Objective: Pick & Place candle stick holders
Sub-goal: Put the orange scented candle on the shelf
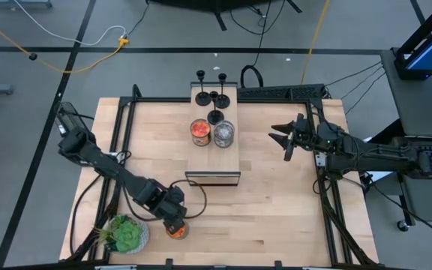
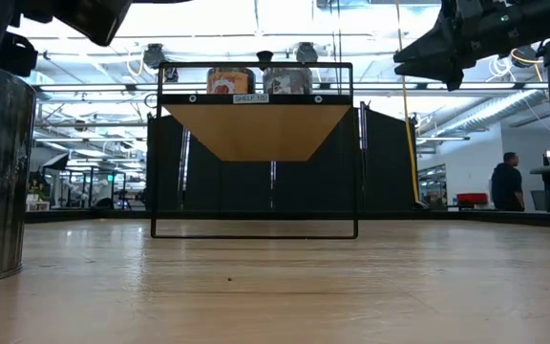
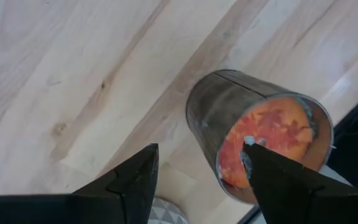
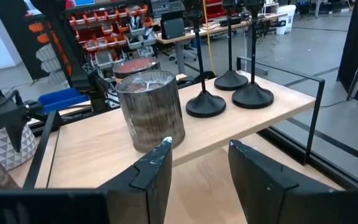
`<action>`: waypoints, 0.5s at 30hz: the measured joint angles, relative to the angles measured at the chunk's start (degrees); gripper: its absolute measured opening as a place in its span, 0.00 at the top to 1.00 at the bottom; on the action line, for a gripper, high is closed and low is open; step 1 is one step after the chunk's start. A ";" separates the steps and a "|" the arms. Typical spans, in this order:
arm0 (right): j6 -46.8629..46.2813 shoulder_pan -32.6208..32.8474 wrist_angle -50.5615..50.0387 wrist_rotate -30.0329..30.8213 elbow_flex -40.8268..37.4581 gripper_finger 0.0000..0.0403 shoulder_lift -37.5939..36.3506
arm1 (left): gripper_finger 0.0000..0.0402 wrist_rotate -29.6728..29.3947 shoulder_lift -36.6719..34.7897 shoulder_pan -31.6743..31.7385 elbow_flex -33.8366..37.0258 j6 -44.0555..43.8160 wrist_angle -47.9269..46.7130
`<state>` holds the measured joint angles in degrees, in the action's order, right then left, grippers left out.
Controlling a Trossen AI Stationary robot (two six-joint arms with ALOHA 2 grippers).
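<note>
Pale blond wood-grain table, with a shelf of the same light wood in a thin black frame. On that shelf, black holders, a dull grey-silver jar and beside it a jar topped in orange-red; near the front edge, left of centre, another jar, smoky dark glass around an orange candle patterned with red leaves. At the near left corner, a green plant in a white pot with grey triangles; black arms and grippers, left and right, over a grey floor crossed by a yellow cable.
</note>
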<state>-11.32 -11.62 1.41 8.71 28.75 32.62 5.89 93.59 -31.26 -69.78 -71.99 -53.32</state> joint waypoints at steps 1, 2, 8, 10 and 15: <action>0.01 0.00 0.00 0.00 0.00 0.62 0.00 | 0.42 -0.12 0.37 0.10 0.00 0.26 0.00; 0.00 0.00 0.00 0.00 0.00 0.62 0.00 | 0.42 -0.18 0.61 0.10 0.00 0.35 0.00; 0.01 0.00 0.02 -0.02 0.00 0.62 0.00 | 0.41 -1.17 2.02 0.54 0.00 1.27 -0.01; 0.00 0.00 0.02 -0.02 0.00 0.62 0.00 | 0.41 -1.42 2.49 0.91 0.00 1.61 0.08; 0.00 0.00 0.02 -0.02 0.02 0.61 0.00 | 0.46 -1.34 4.08 1.83 0.00 4.05 0.26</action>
<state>-11.32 -11.62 1.43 8.69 28.77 32.62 4.56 97.67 -29.43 -69.78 -67.95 -53.06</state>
